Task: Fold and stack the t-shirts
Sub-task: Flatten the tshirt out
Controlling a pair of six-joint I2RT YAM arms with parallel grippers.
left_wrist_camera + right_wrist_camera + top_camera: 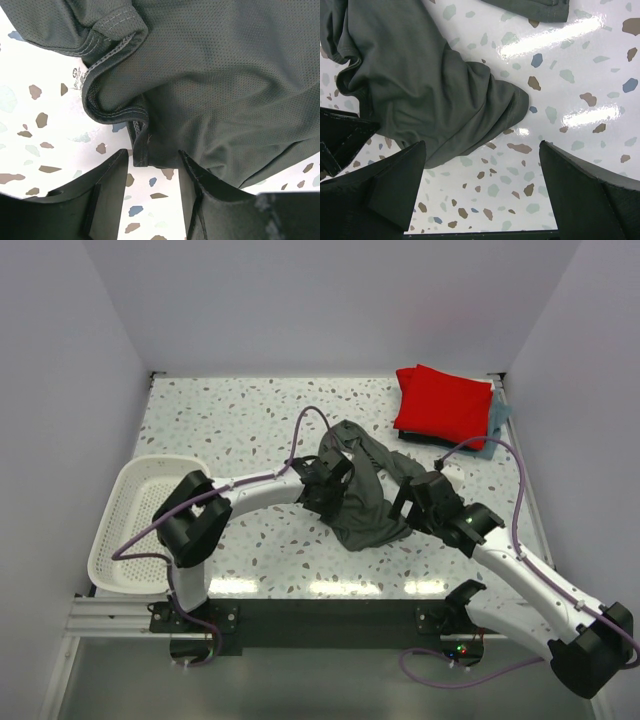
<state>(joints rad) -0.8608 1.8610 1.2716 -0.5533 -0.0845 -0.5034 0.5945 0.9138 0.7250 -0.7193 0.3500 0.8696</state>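
We see dark grey t-shirt crumpled mid-table, unfolded, bunched between both arms. Red t-shirt folded at far right corner, lying atop light blue-grey t-shirt. White basket at left edge, beside left arm's elbow.

Left gripper over shirt's left side. Its wrist view gives us mesh weave and stitched hem lying between spread fingers, not clamped.

Right gripper splayed wide. Shirt's rounded corner lies flat on terrazzo just ahead of it. Top view hides only left gripper's gap from us.
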